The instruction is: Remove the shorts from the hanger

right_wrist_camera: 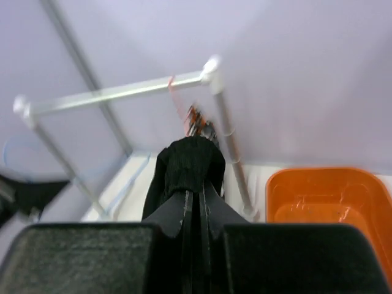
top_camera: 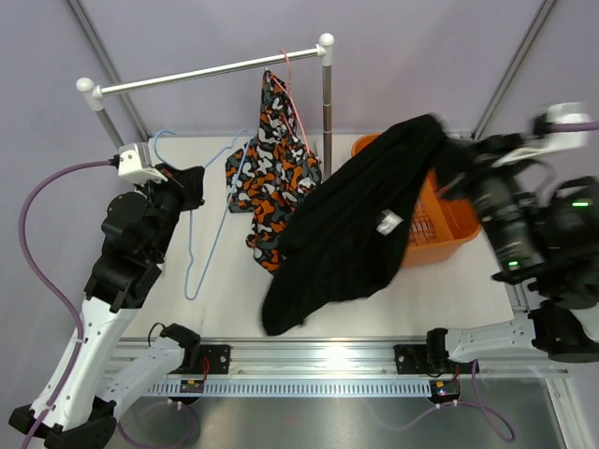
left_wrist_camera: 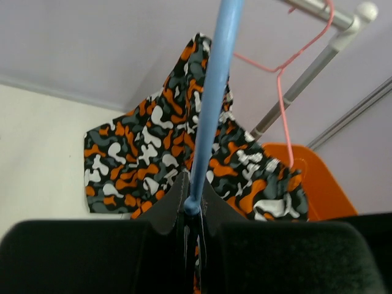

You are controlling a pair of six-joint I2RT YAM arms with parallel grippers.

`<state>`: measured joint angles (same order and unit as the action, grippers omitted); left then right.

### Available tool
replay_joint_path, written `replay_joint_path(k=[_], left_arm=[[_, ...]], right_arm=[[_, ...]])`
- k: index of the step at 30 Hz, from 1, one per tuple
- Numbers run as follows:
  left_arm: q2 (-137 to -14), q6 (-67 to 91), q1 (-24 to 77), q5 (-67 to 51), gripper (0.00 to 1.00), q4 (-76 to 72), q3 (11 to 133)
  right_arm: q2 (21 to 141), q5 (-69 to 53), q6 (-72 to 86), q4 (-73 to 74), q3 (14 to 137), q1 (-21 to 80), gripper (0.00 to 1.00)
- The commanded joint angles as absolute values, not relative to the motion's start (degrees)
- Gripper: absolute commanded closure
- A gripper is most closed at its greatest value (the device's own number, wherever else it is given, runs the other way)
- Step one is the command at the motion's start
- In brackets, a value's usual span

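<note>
Black shorts (top_camera: 351, 224) were plain and rumpled, draped across mid-frame, pinched tight by the right gripper (right_wrist_camera: 195, 202) by the orange basket (top_camera: 449, 224). Camo shorts (top_camera: 271, 168) hung on a pink hanger (left_wrist_camera: 282, 79), upper centre. Left gripper (left_wrist_camera: 193, 211) was clamped on a blue hanger (left_wrist_camera: 214, 92).

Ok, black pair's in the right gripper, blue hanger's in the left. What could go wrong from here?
The black shorts trail mostly outside the orange basket; released now by the right gripper, they may slide onto the table.
The blue hanger in the left gripper sticks out near the camouflage shorts and could snag them or their pink hanger.
</note>
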<state>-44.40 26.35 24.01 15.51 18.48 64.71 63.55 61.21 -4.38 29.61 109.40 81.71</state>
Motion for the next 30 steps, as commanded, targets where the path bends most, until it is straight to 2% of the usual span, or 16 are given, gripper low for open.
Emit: replay_joint_path(k=[1,9,12,13,16,18,22,26,30], left_arm=[[-41.75,25.75,23.82,13.28,1.00,16.96,63.37],[-42.10,26.81,23.82,8.97,1.00,17.40,60.91],[-42.36,26.72,23.82,8.00,1.00,17.49,60.91],[-42.19,26.63,23.82,7.91,1.00,17.58,60.91],[-42.10,26.28,23.82,7.74,1.00,17.93,60.65],[-41.75,25.75,23.82,7.73,1.00,18.28,60.47],[-41.49,24.96,23.82,7.21,1.00,19.24,59.59],[-40.96,24.00,23.82,7.03,1.00,19.77,58.36],[-40.25,23.64,23.91,7.21,1.00,19.60,56.60]], right_arm=[[60.47,71.46,-43.83,-19.07,104.06,79.90,1.00],[65.03,63.11,-45.36,-16.80,113.36,66.29,1.00],[72.40,58.99,-35.90,1.34,125.12,55.75,1.00],[77.56,54.97,-26.98,15.15,134.03,48.85,1.00],[88.54,49.50,-15.51,32.80,147.52,40.19,1.00],[93.06,46.85,-13.11,36.02,156.42,35.78,1.00],[96.24,41.85,-4.86,37.25,155.84,29.64,1.00],[96.68,25.62,9.30,40.78,152.15,19.27,1.00],[98.52,18.39,16.15,45.34,150.21,13.90,1.00]])
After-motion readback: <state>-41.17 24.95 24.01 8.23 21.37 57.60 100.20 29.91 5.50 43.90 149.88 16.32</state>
